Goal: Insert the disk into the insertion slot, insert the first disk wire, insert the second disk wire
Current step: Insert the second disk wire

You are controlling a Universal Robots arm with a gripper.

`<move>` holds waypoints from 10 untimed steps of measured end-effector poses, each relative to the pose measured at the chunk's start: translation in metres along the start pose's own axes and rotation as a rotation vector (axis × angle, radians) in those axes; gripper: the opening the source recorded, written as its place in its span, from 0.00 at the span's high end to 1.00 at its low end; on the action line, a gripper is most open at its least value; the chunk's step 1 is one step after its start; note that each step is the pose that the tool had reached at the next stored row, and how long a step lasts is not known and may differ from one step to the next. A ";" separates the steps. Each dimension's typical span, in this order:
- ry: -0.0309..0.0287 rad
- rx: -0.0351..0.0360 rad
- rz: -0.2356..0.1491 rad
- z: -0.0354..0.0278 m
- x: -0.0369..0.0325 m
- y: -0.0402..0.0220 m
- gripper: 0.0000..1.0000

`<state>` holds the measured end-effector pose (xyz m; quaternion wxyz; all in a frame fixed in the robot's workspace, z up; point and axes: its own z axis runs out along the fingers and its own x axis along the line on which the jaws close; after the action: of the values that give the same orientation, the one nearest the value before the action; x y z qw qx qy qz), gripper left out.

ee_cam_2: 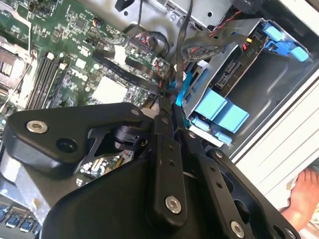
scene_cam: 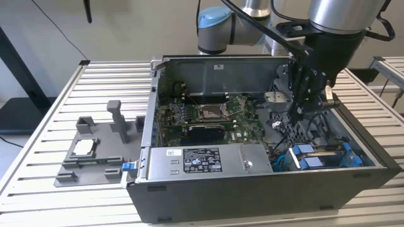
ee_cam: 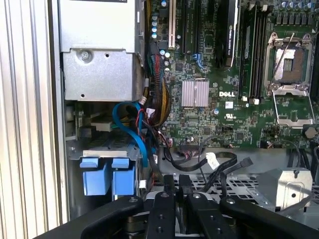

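One slatted metal table (scene_cam: pixel 75 90) carries your open grey case (scene_cam: pixel 252 198); disk (scene_cam: pixel 322 156) sits in slot (scene_cam: pixel 353 158) by its corner; gripper (scene_cam: pixel 303 111) fingers together above.

Bright even daylight, soft shadows, sharp wrist views

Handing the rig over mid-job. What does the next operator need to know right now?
Gripper: about level with the open case's rim, next to the drive bay; I cannot tell whether it grips anything.
Disk: sits in the insertion slot, blue carrier tabs facing out.
Blue wire: runs up close to the gripper's tip.
Done: disk insertion, by the look of it.
Left: neither disk wire can be confirmed as plugged in.
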<state>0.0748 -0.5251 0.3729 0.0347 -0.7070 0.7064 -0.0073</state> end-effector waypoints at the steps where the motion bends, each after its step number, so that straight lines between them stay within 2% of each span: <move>1: 0.0000 -0.0039 0.000 0.0000 0.0013 -0.0006 0.84; 5: -0.0017 -0.0240 0.001 0.0002 0.0080 -0.0027 0.84; 10: -0.0128 -0.0396 0.002 0.0007 0.0167 -0.0081 0.84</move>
<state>0.0829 -0.5417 0.3719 0.0253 -0.7068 0.7069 0.0112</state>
